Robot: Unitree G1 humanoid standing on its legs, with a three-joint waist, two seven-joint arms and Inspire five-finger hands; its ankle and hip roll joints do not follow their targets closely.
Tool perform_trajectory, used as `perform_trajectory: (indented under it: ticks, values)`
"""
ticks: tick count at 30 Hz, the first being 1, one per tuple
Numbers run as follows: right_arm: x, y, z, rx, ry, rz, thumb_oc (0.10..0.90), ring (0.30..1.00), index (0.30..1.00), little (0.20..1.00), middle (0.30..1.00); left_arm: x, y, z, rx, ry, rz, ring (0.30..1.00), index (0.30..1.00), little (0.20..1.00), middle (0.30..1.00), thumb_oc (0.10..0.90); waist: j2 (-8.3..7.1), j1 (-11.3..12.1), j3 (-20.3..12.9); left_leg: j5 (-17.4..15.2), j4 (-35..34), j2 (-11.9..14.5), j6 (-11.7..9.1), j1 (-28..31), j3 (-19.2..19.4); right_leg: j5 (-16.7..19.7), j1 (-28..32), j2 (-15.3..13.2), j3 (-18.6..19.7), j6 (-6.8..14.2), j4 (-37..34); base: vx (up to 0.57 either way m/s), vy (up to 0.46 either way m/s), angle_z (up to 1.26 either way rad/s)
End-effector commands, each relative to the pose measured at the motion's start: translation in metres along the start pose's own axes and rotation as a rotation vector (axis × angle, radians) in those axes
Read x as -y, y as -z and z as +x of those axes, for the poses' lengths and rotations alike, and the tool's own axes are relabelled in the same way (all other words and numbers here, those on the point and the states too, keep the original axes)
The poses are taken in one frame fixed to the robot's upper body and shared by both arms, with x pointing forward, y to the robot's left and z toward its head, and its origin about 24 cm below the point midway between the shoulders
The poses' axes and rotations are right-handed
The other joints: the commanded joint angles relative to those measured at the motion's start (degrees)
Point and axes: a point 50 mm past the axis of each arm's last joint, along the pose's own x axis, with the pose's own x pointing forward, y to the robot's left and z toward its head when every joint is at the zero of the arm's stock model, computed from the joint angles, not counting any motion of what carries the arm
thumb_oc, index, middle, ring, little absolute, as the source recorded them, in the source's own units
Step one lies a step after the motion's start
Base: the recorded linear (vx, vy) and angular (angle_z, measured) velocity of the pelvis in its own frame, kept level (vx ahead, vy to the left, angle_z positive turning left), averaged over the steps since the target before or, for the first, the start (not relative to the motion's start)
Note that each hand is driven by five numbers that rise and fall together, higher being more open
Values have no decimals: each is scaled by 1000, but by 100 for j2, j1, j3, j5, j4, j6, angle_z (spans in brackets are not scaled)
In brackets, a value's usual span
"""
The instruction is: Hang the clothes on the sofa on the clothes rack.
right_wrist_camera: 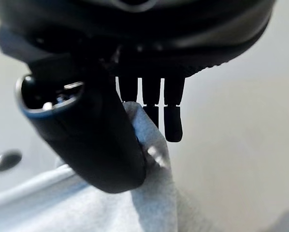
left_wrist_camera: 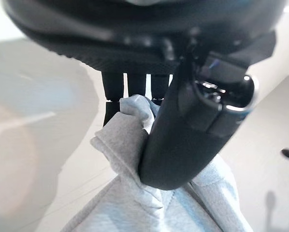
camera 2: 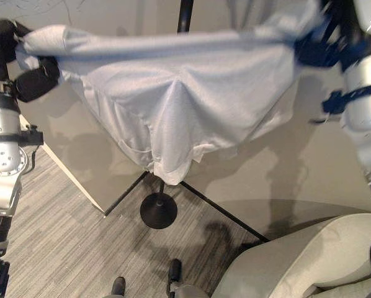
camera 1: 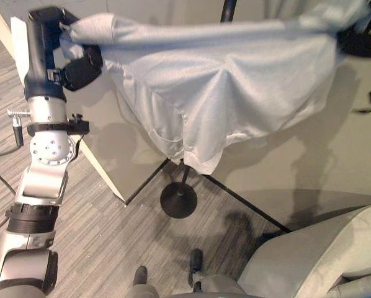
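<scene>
Left eye view: a pale shirt [camera 1: 216,87] is stretched in the air before the clothes rack [camera 1: 178,200] (its round base stands on the floor), with the sofa [camera 1: 322,254] at the lower right.
Left wrist view: the left hand [left_wrist_camera: 183,135] pinches a bunched shirt edge.
Right wrist view: the right hand [right_wrist_camera: 101,140] pinches the other edge.
</scene>
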Motion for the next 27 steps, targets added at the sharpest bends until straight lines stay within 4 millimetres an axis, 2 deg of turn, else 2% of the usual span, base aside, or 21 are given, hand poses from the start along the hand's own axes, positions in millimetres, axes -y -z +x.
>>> perform_trajectory:
  ticks: [1,4,5,7,8,17,18,19,22,27]
  values:
    - [40,10,6,-67,187,-48,400,300,300,300,300,-28,-10,15,81,-102,113,300,300,300,300,400,-129,170,-498,-470,22,-428,102,818,237,-657,459,-158,101,472,21,0,0,0]
    - [5,15,-5,-92,113,34,400,300,300,300,300,-23,-1,6,41,-65,130,300,300,300,300,400,-70,220,-483,-460,22,-450,130,832,239,-653,484,-168,113,467,21,0,0,0]
    - [-12,20,-12,-121,80,83,400,300,300,300,300,-21,6,0,9,-51,129,300,300,300,300,400,-20,244,-474,-458,22,-461,143,833,244,-652,491,-174,117,455,21,0,0,0]
    - [-19,20,-15,-122,65,101,400,300,300,300,300,-19,9,-3,-5,-42,128,300,300,300,300,400,-11,260,-480,-464,22,-459,146,838,253,-654,499,-179,118,452,21,0,0,0]
    - [-32,20,-20,-133,40,140,400,300,300,300,300,-18,14,-8,-27,-30,130,300,300,300,300,400,27,278,-479,-459,22,-453,143,850,266,-667,527,-184,111,449,21,0,0,0]
    - [-53,16,-29,-138,5,230,400,300,300,300,300,-9,22,-18,-69,-1,103,300,300,300,300,400,118,295,-449,-457,22,-427,126,824,239,-691,560,-211,58,441,21,14,-13,1]
    - [-56,15,-30,-138,4,258,737,806,806,806,806,-6,23,-20,-78,14,92,516,516,516,516,544,141,290,-439,-468,22,-425,126,802,235,-696,555,-216,47,434,21,3,-12,4]
    - [-58,14,-31,-138,2,274,800,900,900,900,900,-4,25,-22,-89,25,88,900,900,900,900,800,148,284,-437,-483,22,-425,127,794,234,-699,553,-219,45,430,21,14,-17,4]
    - [-61,14,-36,-143,9,340,800,900,900,900,900,-2,30,-28,-113,36,80,900,900,900,900,800,157,276,-445,-518,22,-417,138,808,247,-710,582,-215,49,421,21,17,-7,4]
    - [-57,19,-43,-156,22,355,800,900,900,900,900,-6,37,-37,-150,40,81,900,900,900,900,800,150,240,-453,-535,22,-421,156,852,288,-709,623,-208,81,423,21,0,0,0]
